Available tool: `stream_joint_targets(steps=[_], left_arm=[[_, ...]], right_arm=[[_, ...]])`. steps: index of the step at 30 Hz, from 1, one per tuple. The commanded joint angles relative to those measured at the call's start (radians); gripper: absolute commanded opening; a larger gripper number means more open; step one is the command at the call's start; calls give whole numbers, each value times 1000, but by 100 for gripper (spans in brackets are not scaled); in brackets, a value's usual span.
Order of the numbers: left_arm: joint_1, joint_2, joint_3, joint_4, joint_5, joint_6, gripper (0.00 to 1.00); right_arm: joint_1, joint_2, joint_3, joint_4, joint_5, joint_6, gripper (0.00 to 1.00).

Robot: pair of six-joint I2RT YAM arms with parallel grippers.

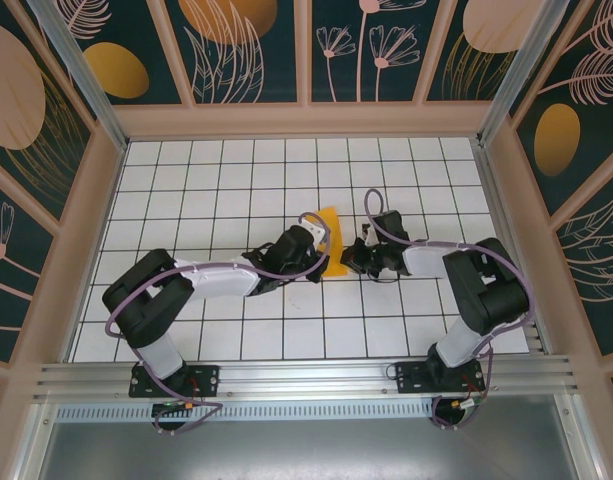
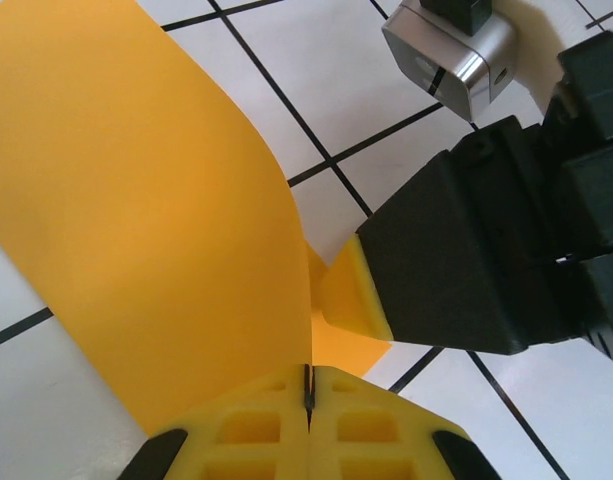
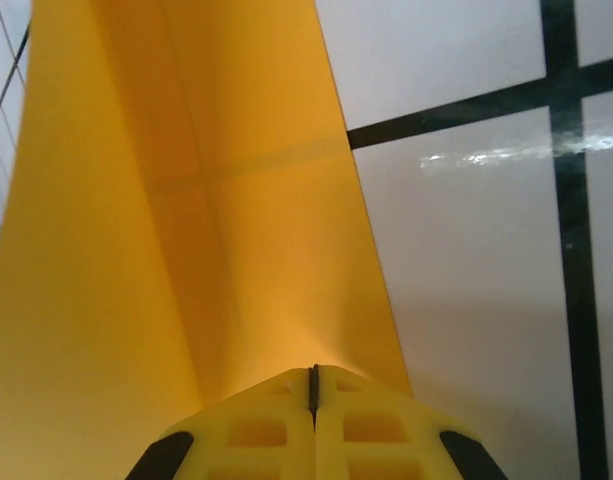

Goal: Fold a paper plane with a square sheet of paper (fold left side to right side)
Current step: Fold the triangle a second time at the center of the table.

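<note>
The square sheet of paper (image 1: pixel 329 228), orange-yellow with faint crease lines, stands bent up off the white grid table (image 1: pixel 206 180) between my two grippers. My left gripper (image 1: pixel 319 260) is shut on its near edge, and the sheet (image 2: pixel 136 200) rises to the left of the closed yellow fingers (image 2: pixel 286 420). My right gripper (image 1: pixel 350 262) is shut on the sheet from the other side. Its yellow fingertip (image 2: pixel 354 300) touches the paper. In the right wrist view the sheet (image 3: pixel 236 200) runs away from the closed gripper (image 3: pixel 313 378) as a shallow trough. The paper plane is not yet finished.
Peach frame walls with dark leaf-pattern panels (image 1: pixel 251 50) enclose the table on three sides. An aluminium rail (image 1: pixel 306 375) runs along the near edge under both arm bases. The two grippers sit nearly touching at the table's centre.
</note>
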Motion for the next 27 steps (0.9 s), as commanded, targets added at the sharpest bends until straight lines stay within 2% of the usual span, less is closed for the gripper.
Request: stream_joint_targets(steps=[1,15,27], left_arm=[[20,-8,-10,4,27,-17,0],[92,-4,-26,-33,115,-14,0],[112,41,5,-57,54,14,0]], right_arm=[[10,27,26,-70,39,-27,0],[15,67,53,-163,78,-80,0],[29,74,70,-188,80,-97,0]])
